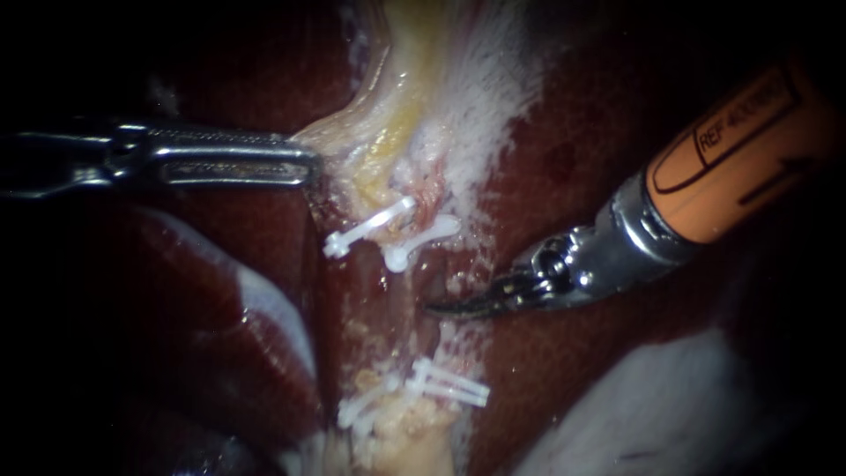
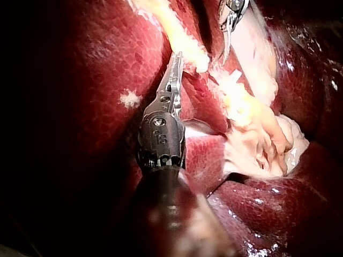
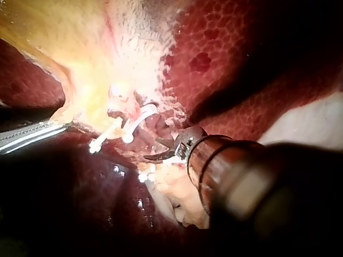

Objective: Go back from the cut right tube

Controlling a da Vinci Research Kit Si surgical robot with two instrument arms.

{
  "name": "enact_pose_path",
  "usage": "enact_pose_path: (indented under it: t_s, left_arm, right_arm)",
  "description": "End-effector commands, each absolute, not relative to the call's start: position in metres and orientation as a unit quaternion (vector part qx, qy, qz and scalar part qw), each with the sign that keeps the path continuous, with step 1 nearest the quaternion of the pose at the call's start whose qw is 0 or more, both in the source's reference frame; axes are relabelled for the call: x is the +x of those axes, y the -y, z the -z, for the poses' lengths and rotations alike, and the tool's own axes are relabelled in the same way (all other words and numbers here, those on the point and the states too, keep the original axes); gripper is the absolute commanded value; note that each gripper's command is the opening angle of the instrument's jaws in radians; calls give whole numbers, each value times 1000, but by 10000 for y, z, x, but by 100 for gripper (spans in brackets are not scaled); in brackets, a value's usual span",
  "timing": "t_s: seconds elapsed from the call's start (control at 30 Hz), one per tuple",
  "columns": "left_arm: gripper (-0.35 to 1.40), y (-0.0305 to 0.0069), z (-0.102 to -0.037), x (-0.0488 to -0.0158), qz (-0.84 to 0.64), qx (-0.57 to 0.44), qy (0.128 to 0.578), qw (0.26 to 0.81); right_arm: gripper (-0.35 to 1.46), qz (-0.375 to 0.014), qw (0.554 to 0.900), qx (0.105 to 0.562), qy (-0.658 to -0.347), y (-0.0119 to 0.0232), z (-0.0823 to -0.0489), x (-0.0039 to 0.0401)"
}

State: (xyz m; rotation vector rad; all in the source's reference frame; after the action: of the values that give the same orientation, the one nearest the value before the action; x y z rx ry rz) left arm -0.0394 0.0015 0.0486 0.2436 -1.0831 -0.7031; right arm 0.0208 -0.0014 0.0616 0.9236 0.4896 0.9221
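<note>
Withdrawal from the cut right tube (image 1: pixel 430 201), endoscope view with both wrist views. The tube lies divided at the centre of the field: its upper stump carries the upper clips (image 1: pixel 423 236), its lower stump the lower clips (image 1: pixel 449 385), with a bare gap between them over the liver (image 1: pixel 564 159).

The right instrument (image 1: pixel 441 308) enters from the upper right. Its curved blades stand only slightly apart and hold nothing. Their tips rest in the gap, just beside the upper stump and near the closest upper clip. In the right wrist view the same blades (image 3: pixel 155 149) sit just below the clips (image 3: pixel 128 126).

The left instrument (image 1: pixel 308 165) enters from the left, its long jaws closed on the edge of the pale tissue (image 1: pixel 352 141), which looks drawn taut toward it.

Hazards, as judged from this position:
- A sideways or upward sweep, rather than a retreat along the shaft, could hook a clip and loosen it from its stump.
- A dip of the pointed tips could score the liver beneath.
- Blades closing during the retreat could nick the stump.
- A stronger pull by the left instrument while the blades are this close could drag the clipped stump onto them
</note>
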Motion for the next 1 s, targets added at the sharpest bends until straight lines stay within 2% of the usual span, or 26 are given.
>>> enact_pose_path:
  t_s: [0.03, 0.23, 0.37, 0.53, 0.7, 0.87, 1.0]
  left_arm:
    - [-35, -15, -486, -394, 327, 113, 503, 792]
    - [-35, -14, -487, -394, 326, 114, 504, 792]
    - [-35, -14, -487, -394, 326, 114, 504, 792]
    - [-35, -13, -487, -394, 326, 114, 504, 792]
    - [-35, -12, -488, -393, 325, 113, 504, 792]
    - [-35, -11, -489, -393, 325, 113, 504, 792]
    - [-35, -10, -489, -392, 325, 113, 504, 792]
  right_arm:
    - [68, -424, 767, 425, -225, 13, -617, 207]
    - [84, -410, 774, 417, -240, 15, -620, 207]
    - [91, -417, 775, 403, -252, 16, -622, 207]
    - [94, -408, 780, 400, -257, 16, -621, 203]
    - [113, -367, 802, 380, -281, 18, -620, 190]
    - [121, -322, 821, 361, -303, 17, -617, 170]
    - [131, -253, 847, 328, -333, 14, -614, 160]
